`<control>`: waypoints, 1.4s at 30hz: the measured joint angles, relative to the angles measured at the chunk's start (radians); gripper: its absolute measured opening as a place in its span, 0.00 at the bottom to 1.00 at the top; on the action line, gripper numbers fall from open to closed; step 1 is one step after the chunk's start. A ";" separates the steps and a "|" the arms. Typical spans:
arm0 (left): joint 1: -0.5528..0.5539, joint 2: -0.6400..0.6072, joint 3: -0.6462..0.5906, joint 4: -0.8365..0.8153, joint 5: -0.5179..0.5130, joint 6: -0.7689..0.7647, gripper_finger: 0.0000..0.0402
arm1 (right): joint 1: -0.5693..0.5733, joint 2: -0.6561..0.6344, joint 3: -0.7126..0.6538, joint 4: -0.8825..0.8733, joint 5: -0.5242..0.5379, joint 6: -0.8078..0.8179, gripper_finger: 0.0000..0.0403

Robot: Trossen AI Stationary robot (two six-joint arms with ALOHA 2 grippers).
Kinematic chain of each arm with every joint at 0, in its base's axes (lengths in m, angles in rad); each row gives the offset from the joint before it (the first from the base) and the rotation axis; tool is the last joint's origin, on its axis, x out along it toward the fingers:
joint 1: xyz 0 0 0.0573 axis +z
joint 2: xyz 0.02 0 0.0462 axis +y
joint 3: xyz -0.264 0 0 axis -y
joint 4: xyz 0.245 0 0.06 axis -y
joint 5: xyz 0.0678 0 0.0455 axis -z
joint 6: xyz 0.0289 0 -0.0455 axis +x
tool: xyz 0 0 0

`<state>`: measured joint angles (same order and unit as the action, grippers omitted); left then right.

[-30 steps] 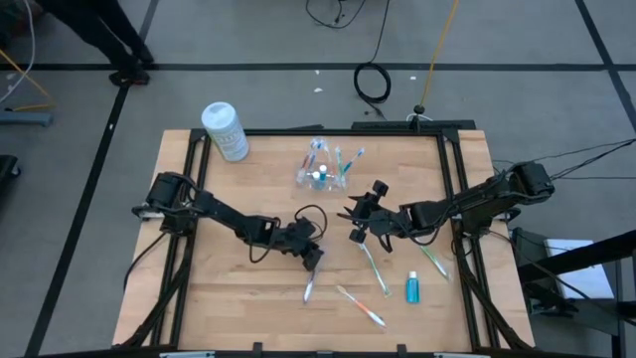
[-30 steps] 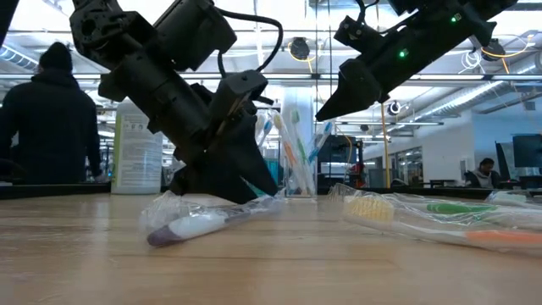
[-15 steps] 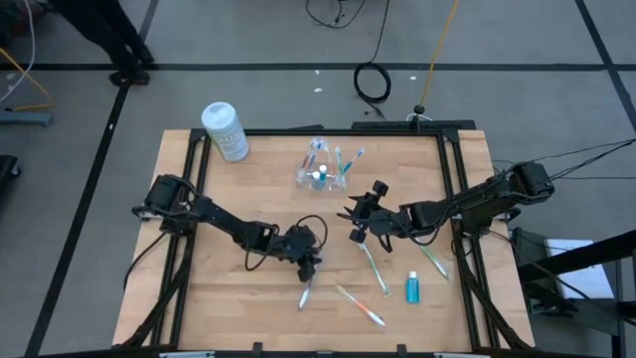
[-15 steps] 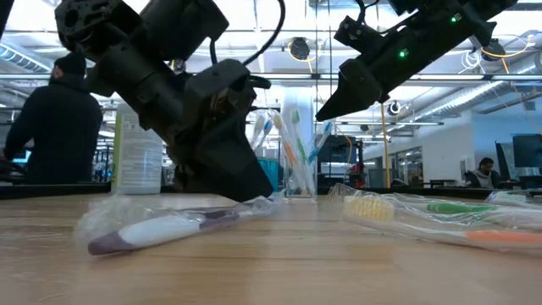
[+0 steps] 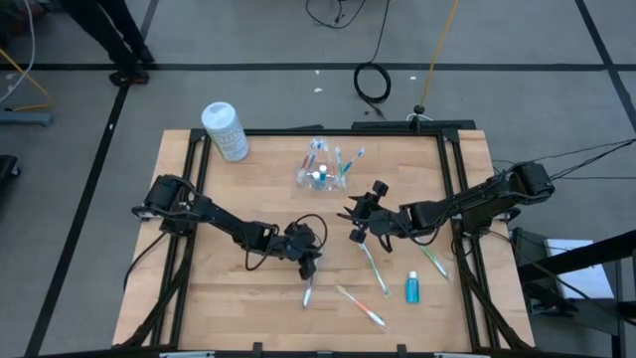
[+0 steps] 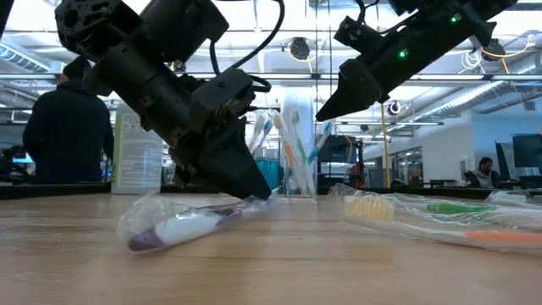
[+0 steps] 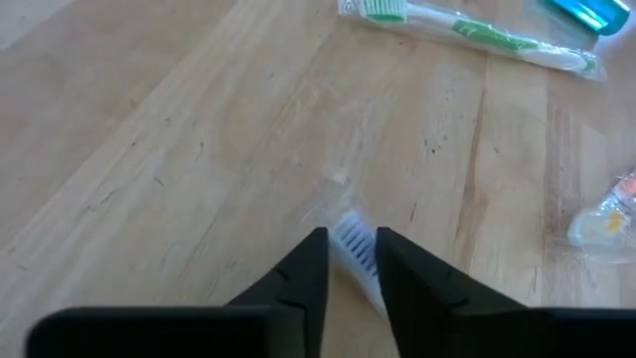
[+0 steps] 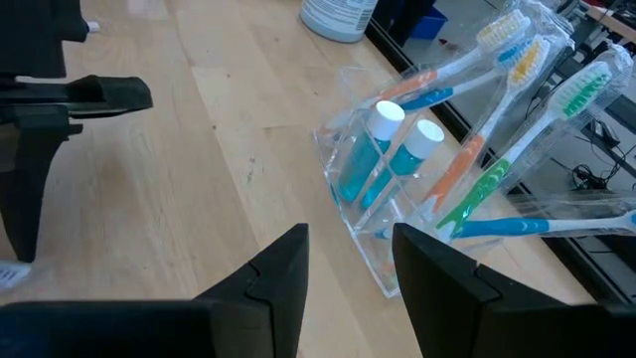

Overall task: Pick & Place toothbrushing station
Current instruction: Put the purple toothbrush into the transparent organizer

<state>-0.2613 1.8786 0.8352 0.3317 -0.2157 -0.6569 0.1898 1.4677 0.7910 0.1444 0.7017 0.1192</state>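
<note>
High view: the table [image 5: 229,298] carries everything, with the white canister [image 5: 225,130] at its far left corner. The holder [image 5: 320,175] stands at the far middle, already stocked with brushes and two blue tubes. The left gripper [image 5: 310,265] is low at the near middle, its fingers narrowed on the bristle end of a wrapped toothbrush [image 5: 307,289] that lies flat on the wood; the left wrist view shows the head between the tips. The right gripper [image 5: 361,221] hangs above the board, part open and empty, facing the holder. A blue tube [image 5: 411,288] lies near the right edge. The step looks like picking up that brush. Next calls for a firm pinch, a clean lift, then a carry to the holder without knocking the brushes inside.
</note>
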 joint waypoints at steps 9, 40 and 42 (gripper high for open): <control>0.007 0.000 0.000 0.004 0.005 -0.002 0.01 | 0.000 0.000 0.000 0.000 0.000 0.000 0.35; 0.189 -0.502 0.000 -0.130 -0.508 0.464 0.00 | -0.008 0.001 -0.098 0.088 0.002 0.023 0.35; 0.207 -0.517 0.001 -0.069 -0.583 0.541 0.00 | -0.013 0.001 -0.128 0.143 0.001 0.026 0.35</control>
<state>-0.0539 1.3617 0.8360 0.2629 -0.7984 -0.1158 0.1771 1.4685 0.6631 0.2875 0.7031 0.1452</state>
